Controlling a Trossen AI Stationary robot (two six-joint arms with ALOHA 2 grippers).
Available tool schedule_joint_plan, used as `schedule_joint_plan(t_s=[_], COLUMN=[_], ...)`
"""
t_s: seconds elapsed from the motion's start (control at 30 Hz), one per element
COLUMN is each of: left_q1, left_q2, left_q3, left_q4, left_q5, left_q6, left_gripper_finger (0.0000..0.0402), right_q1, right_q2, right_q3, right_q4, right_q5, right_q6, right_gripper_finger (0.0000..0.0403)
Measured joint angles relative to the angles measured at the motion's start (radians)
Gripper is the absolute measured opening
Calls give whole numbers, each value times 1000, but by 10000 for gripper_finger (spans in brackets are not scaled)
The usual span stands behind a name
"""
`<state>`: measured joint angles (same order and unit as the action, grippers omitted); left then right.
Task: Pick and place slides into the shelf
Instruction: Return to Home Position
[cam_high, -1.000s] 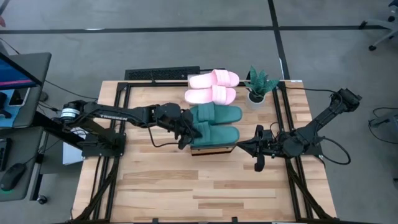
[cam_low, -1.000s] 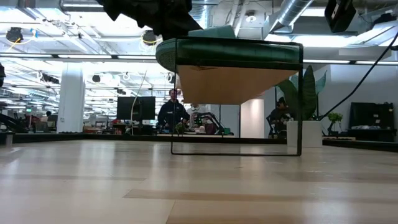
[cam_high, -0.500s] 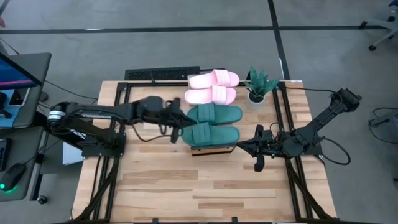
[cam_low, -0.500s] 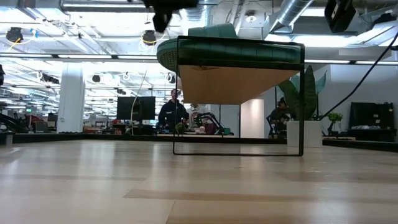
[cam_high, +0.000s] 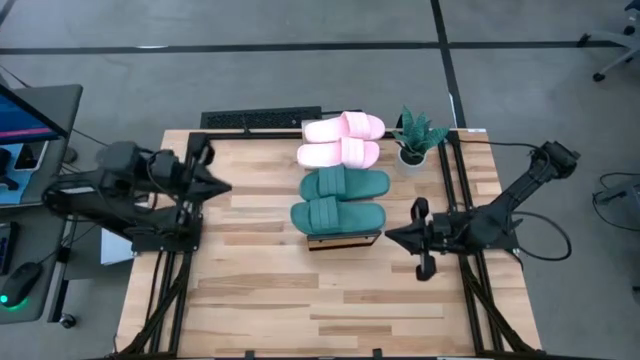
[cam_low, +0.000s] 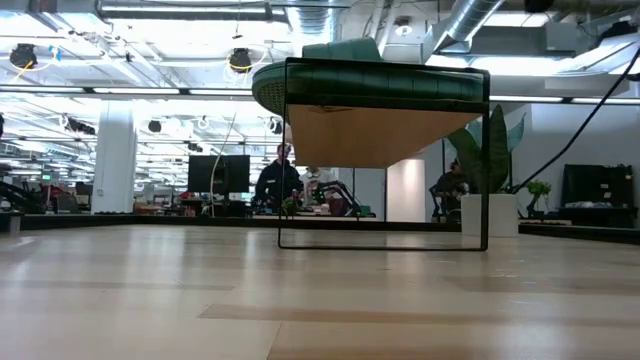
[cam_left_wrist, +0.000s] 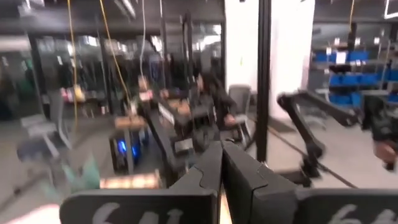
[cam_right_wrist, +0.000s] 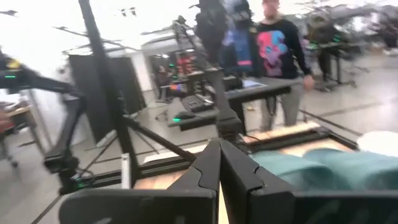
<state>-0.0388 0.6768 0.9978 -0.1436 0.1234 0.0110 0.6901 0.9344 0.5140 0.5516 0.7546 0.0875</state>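
Two dark teal slides (cam_high: 338, 200) lie side by side, soles down, on the shelf (cam_high: 345, 240), whose wood top and black frame show in the low view (cam_low: 385, 135) under a teal slide (cam_low: 370, 80). Two pink slides (cam_high: 341, 141) lie soles down on the shelf's far part. My left gripper (cam_high: 218, 184) is shut and hangs far left of the shelf; its fingers meet in the left wrist view (cam_left_wrist: 221, 168). My right gripper (cam_high: 400, 238) is shut, just right of the shelf, with teal slides (cam_right_wrist: 323, 167) ahead of it.
A potted plant (cam_high: 414, 140) stands at the far right, beside the pink slides. Black frame rails (cam_high: 186, 200) run along the table's left and right sides. Bare wood tabletop (cam_high: 300, 300) stretches nearer than the shelf. People stand in the room beyond (cam_right_wrist: 280, 56).
My left gripper has drawn back, empty, from the teal slides' left ends toward the table's left edge, leaving the low view. Both teal slides stay on the shelf.
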Motion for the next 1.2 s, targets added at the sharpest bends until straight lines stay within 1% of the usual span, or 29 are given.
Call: schedule_joint_plan(t_s=[0.1,0.27,0.4,0.5,0.6,0.7,0.87,1.03,1.1,1.2], left_q1=[-49,-129,-191,-234,-275,-315,-363,-396,-403,-415], left_q2=[-62,-137,-185,-220,-256,-284,-317,-320,-320,-320], left_q3=[-48,-203,-372,-500,-604,-677,-763,-849,-877,-920], left_q4=[-91,-81,29,140,264,313,358,447,473,550], left_q5=[-33,-100,-129,-138,-157,-202,-282,-293,-293,-290], left_q6=[-52,-150,-242,-302,-345,-365,-379,-405,-408,-405], left_gripper_finger=[0,0,0,0,0,0,0,0,0,0], right_q1=[21,42,45,45,50,62,95,115,117,129], right_q2=[0,0,0,0,1,12,77,194,250,334], right_q3=[0,0,0,0,0,0,-1,-1,-1,-1], right_q4=[14,10,6,-18,-91,-150,-158,-147,-113,-1], right_q5=[-24,-24,-25,-24,-25,-25,-24,17,39,41], right_q6=[-35,-36,-34,4,87,176,238,344,366,335], right_gripper_finger=[0,0,0,0,0,0,0,0,0,0])
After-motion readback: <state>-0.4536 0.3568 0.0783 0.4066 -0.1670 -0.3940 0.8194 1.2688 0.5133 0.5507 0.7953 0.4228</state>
